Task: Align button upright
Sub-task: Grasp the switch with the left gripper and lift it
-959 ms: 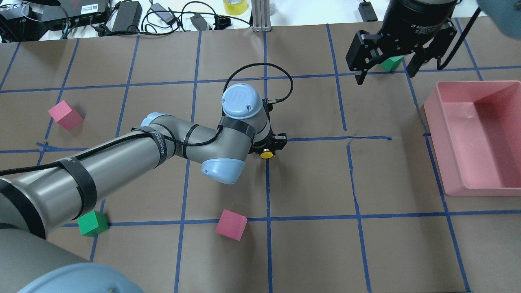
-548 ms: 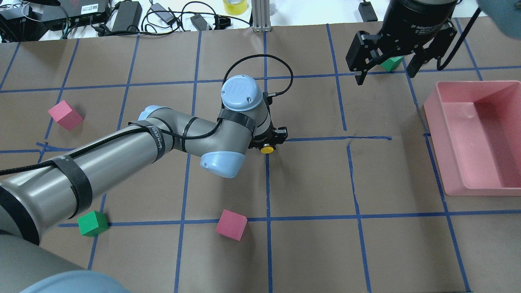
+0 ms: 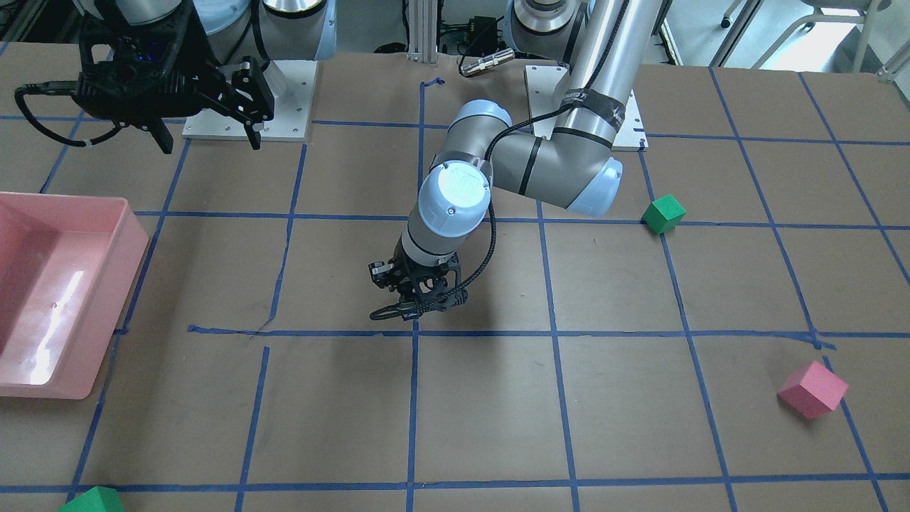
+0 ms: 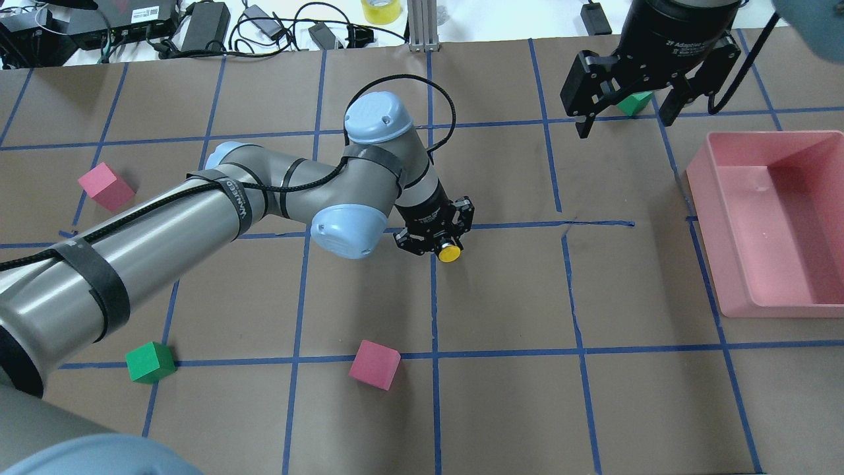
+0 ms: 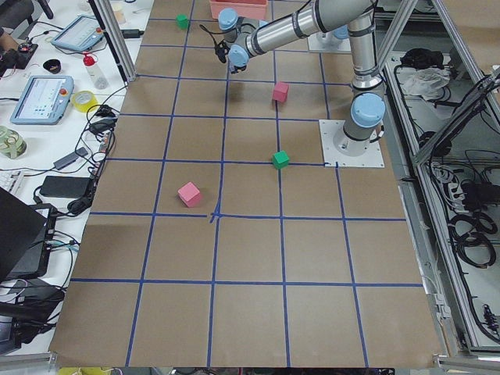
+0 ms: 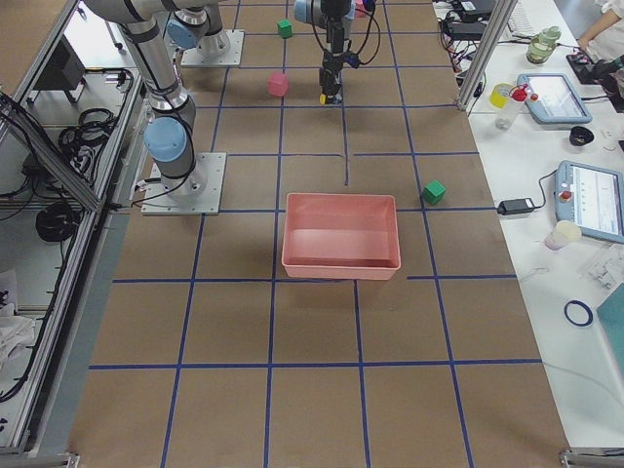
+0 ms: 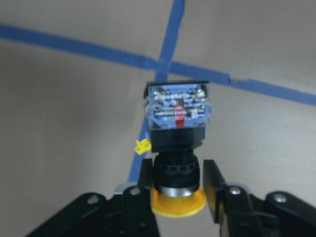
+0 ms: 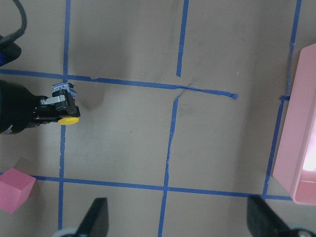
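Observation:
The button (image 7: 177,165) has a yellow cap, a black body and a clear base with blue and red parts. My left gripper (image 7: 177,173) is shut on its black body just below the cap, with the base pointing away towards a blue tape crossing. In the overhead view the yellow cap of the button (image 4: 450,253) sticks out of the left gripper (image 4: 443,245) near the table's middle. The button (image 8: 65,106) looks tilted, and I cannot tell whether its base touches the table. My right gripper (image 4: 625,125) hangs open and empty at the far right.
A pink bin (image 4: 709,224) stands at the right edge. Pink cubes (image 4: 105,186) (image 4: 374,364) and green cubes (image 4: 150,361) (image 4: 634,102) lie scattered on the taped brown table. Cables and power bricks (image 4: 204,26) line the far edge.
The left wrist has swung and tilted, so more of the gripper shows, and the button's cap has shifted slightly right. The right arm has not moved.

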